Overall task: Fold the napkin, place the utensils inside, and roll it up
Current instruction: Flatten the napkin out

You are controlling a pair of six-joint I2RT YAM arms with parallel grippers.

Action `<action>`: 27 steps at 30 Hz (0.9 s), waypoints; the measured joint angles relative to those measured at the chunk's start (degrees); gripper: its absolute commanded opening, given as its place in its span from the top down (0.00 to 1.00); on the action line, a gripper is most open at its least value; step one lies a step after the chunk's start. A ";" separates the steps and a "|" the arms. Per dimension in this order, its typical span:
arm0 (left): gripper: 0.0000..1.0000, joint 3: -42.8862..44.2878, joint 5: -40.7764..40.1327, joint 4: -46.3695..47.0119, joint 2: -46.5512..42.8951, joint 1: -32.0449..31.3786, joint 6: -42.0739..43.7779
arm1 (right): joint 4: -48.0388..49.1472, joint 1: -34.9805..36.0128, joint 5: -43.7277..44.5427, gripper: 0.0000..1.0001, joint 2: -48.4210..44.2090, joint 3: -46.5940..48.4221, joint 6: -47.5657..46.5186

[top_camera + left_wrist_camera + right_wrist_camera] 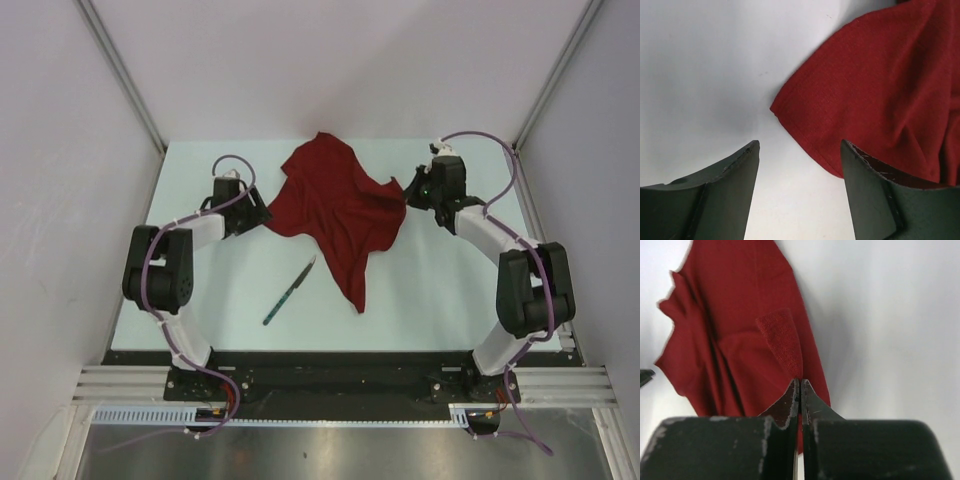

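The dark red napkin [340, 210] lies crumpled and unfolded on the white table, at the back middle. The knife [290, 291], teal handle and dark blade, lies on the table in front of the napkin, clear of it. My left gripper [252, 212] is open at the napkin's left corner; in the left wrist view the napkin's edge [805, 135] lies just beyond and partly between the fingers [735, 175]. My right gripper [410, 190] is shut on the napkin's right corner, a raised fold [782, 340] rising from the closed fingertips [800, 385].
The white table [430, 290] ends at grey side walls and a black front rail [330, 375] by the arm bases. Upright frame posts stand at the back corners.
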 measured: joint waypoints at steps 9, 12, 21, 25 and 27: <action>0.29 1.88 -3.10 -1.66 0.81 -1.90 0.09 | -2.80 -7.17 2.84 1.00 -6.58 -5.88 0.48; 0.29 1.62 -3.19 -1.99 -0.74 -5.38 0.02 | -3.19 -10.91 4.87 1.00 -6.60 -5.88 0.48; 0.34 -5.99 -1.95 -1.55 -12.79 -31.67 0.11 | -5.77 -18.73 9.27 1.00 -6.60 -5.86 -0.28; 0.36 -5.90 0.57 -1.68 -12.31 -43.50 1.75 | -6.25 -19.28 9.31 1.00 -6.60 -5.86 -0.66; 0.36 -4.42 1.49 -3.43 -10.12 -47.65 3.15 | -6.45 -19.37 9.31 1.00 -6.60 -5.86 -0.61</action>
